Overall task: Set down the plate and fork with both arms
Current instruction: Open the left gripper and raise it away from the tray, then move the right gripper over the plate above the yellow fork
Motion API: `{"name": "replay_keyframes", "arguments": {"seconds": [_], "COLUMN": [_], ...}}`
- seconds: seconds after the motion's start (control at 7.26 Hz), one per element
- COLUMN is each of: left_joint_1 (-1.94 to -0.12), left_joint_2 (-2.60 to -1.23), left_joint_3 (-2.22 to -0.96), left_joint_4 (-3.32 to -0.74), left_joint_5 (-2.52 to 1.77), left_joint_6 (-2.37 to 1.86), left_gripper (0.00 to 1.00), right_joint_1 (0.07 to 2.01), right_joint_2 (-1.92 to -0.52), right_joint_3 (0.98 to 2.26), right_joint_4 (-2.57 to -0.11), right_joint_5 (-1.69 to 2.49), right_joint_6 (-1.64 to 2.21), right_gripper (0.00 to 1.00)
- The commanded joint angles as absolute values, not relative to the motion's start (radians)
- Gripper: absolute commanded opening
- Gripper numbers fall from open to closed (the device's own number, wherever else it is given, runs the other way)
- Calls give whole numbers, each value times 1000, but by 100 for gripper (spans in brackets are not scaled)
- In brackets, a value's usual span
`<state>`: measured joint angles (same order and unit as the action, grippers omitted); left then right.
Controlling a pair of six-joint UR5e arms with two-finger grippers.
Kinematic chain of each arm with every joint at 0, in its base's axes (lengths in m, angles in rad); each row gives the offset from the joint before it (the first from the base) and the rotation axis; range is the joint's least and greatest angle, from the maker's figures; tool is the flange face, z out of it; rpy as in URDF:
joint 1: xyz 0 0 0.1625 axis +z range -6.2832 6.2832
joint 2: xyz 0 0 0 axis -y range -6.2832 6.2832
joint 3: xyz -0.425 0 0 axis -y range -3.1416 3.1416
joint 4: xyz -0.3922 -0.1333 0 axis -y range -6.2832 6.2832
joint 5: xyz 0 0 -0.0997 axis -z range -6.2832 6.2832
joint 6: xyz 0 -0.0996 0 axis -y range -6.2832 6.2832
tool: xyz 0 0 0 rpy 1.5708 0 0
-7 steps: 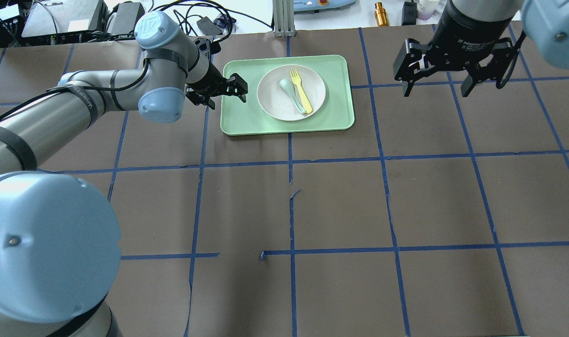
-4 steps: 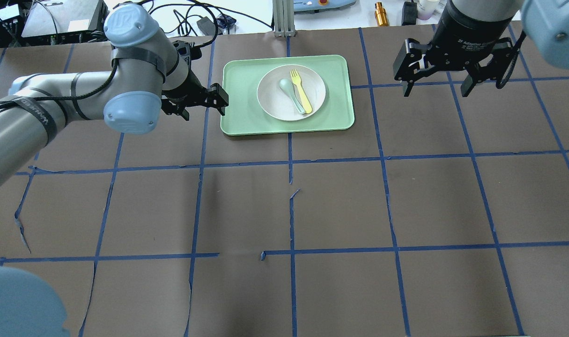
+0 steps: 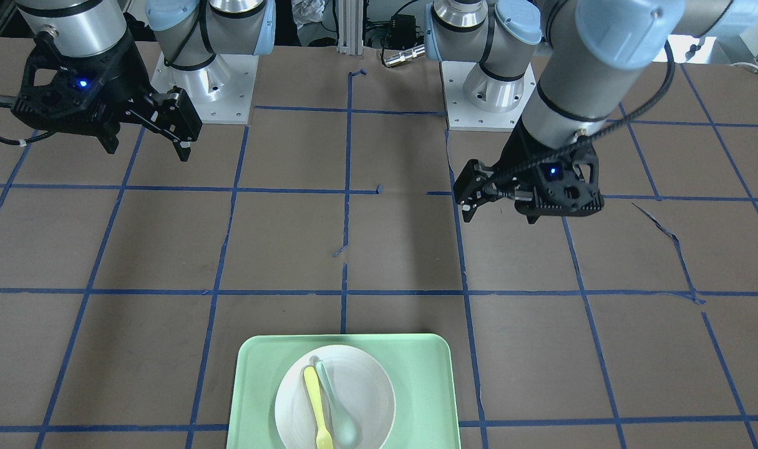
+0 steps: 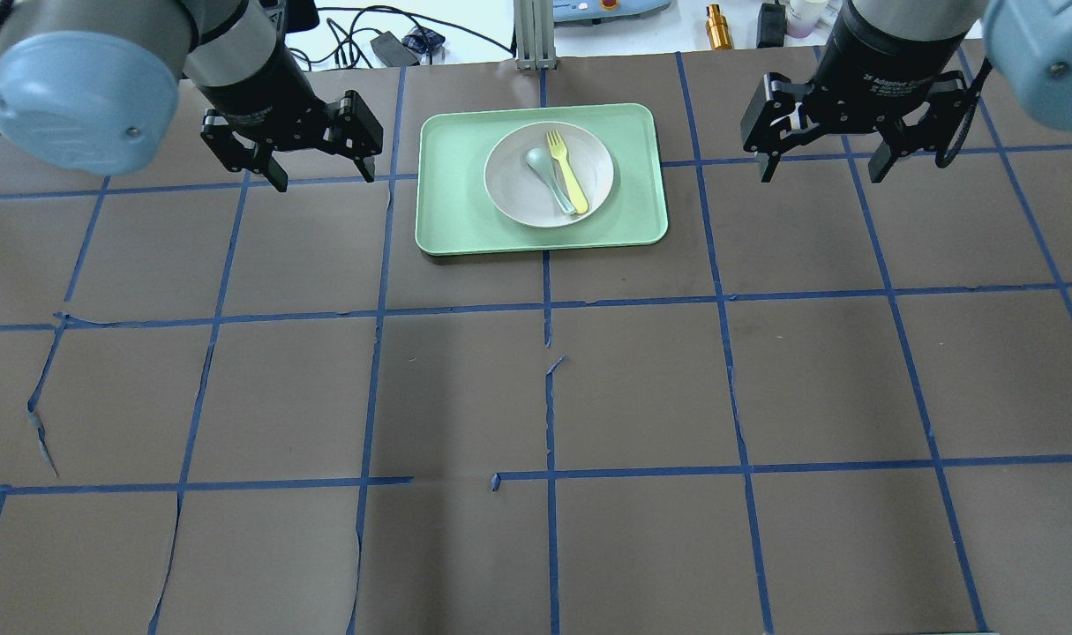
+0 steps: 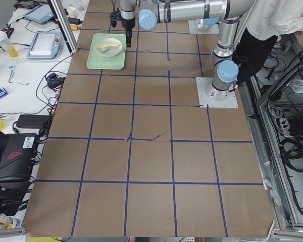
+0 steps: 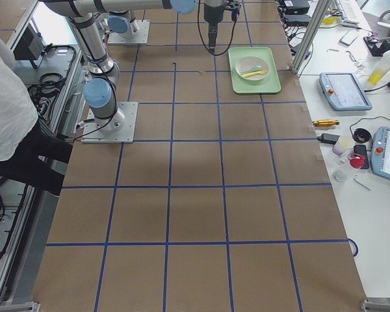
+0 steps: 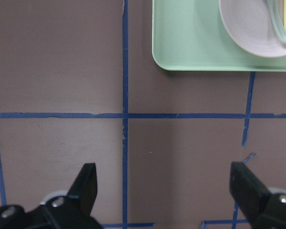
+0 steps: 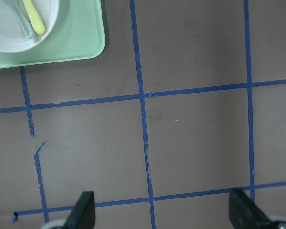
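Two robot arms hang over a brown table marked in squares with blue tape. The left gripper and the right gripper both point down with their jaws spread wide, holding nothing.

Between them sits a mint-green tray, near the table's far edge from the robot. Each gripper hovers off one short end of it, the left nearer than the right, and neither touches it.

An off-white plate rests on the tray, about in its middle in the overhead view. The pale-yellow fork lies on the plate with its tines pointing away from the robot. A grey-green spoon lies just beside it on the left arm's side, and their handles meet near the plate's rim.

Beyond the far edge stand a metal post, loose cables and a small gold cylinder. A person in white stands behind the robot's bases.
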<state>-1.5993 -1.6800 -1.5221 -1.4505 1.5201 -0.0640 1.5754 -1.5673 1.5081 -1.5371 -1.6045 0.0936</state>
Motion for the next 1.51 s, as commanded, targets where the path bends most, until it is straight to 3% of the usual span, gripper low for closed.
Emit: {"name": "replay_keyframes", "arguments": {"seconds": [0.0,0.41,0.69,1.38], "left_joint_1": [-1603,-1603,-1603,-1603], "left_joint_2": [-1615,-1612,-1620,-1615], "left_joint_3": [-1552,-1555,-1557,-1568], "left_joint_4": [-1470,-1474,-1474,-1474], "left_joint_5": [1545,1588,1588,1589], "left_joint_6": [-66,-66,-68,-66], "left_gripper": [100,100,100,100], "right_joint_1": [1575,1575,1578,1697], "right_joint_2": [-1566,-1559,-1514,-1186], "right_joint_3": [1508,1515,1613,1617], "right_joint_4": [-1537,-1628,-1782,-2098], "right_joint_5": [-1605,-1605,-1603,-1576], "right_joint_6": [94,83,63,-83], "right_gripper": [100,100,100,100]}}
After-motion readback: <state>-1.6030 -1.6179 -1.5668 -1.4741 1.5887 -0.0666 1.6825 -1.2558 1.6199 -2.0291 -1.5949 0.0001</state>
